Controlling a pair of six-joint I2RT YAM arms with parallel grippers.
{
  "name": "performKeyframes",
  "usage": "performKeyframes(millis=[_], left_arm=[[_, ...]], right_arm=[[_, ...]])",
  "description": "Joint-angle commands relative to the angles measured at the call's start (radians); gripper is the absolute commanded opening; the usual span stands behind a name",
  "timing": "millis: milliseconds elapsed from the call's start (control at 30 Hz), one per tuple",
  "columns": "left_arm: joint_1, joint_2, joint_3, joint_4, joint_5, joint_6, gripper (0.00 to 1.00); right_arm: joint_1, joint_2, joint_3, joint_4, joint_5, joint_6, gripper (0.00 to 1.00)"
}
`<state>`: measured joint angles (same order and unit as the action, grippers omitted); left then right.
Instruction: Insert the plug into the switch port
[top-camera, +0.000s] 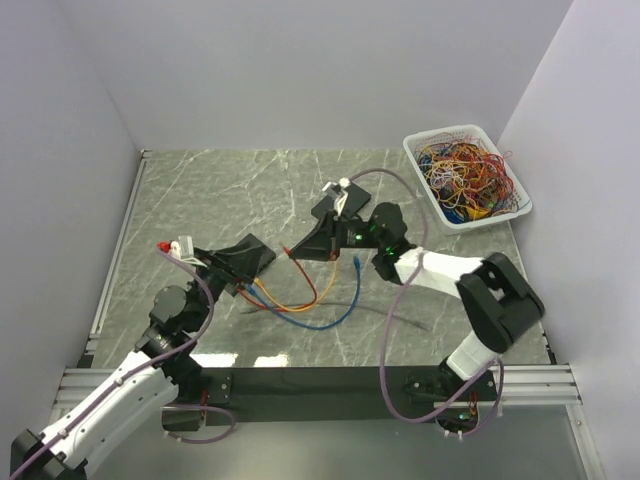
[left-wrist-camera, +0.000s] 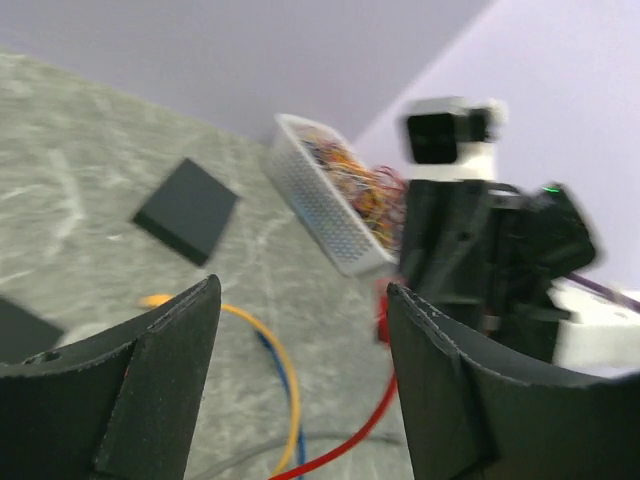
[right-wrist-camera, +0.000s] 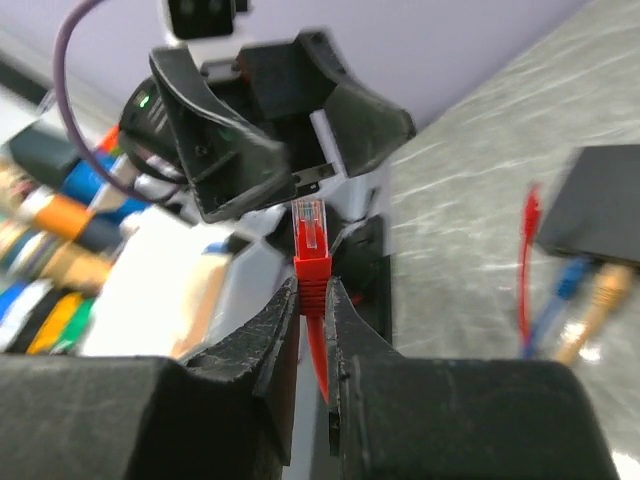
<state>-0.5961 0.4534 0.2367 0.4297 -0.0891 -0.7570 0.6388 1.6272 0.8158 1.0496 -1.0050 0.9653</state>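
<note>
My right gripper (right-wrist-camera: 312, 288) is shut on a red plug (right-wrist-camera: 311, 252), whose clear tip sticks up past the fingertips. In the top view this gripper (top-camera: 305, 247) is at the table's middle, and the plug's red cable (top-camera: 305, 280) loops toward the front. The black switch (right-wrist-camera: 600, 200) lies off to the side, apart from the plug, with a blue and an orange plug in its ports. It also shows in the top view (top-camera: 247, 255). My left gripper (left-wrist-camera: 302, 288) is open and empty above the cables, beside the switch (top-camera: 228, 275), facing the right gripper.
A white basket (top-camera: 470, 128) full of tangled wires stands at the back right. Orange (top-camera: 285, 300) and blue (top-camera: 320, 322) cables lie looped on the marble table in front of the switch. A second black box (left-wrist-camera: 188, 208) lies flat farther back.
</note>
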Motion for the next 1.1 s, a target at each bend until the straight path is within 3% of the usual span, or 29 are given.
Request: performKeyframes(millis=[0,200,400,667,833,933,1067], left_arm=[[0.005,0.005,0.049,-0.176,-0.181,0.048,0.73],[0.062,0.091,0.041,-0.16,-0.153,0.024,0.72],[0.185,0.197,0.024,-0.109,-0.04,-0.014,0.69],[0.292,0.355,-0.034,0.02,0.071,-0.03,0.67],[0.318,0.47,-0.037,0.089,0.101,-0.039,0.64],[0.326,0.513,-0.04,0.135,0.117,-0.048,0.63],[0.328,0.528,-0.031,0.124,0.095,-0.05,0.64]], right_arm=[[-0.045,-0.156,0.003,-0.231,0.077,-0.134,0.0],[-0.077,-0.375,0.06,-0.673,0.262,-0.42,0.0],[-0.165,-0.536,0.147,-0.942,0.405,-0.525,0.0],[-0.188,-0.641,0.292,-1.155,0.635,-0.606,0.0],[-0.186,-0.679,0.417,-1.287,0.88,-0.688,0.0],[-0.185,-0.702,0.456,-1.309,0.96,-0.705,0.0],[-0.171,-0.689,0.459,-1.281,0.95,-0.717,0.0]])
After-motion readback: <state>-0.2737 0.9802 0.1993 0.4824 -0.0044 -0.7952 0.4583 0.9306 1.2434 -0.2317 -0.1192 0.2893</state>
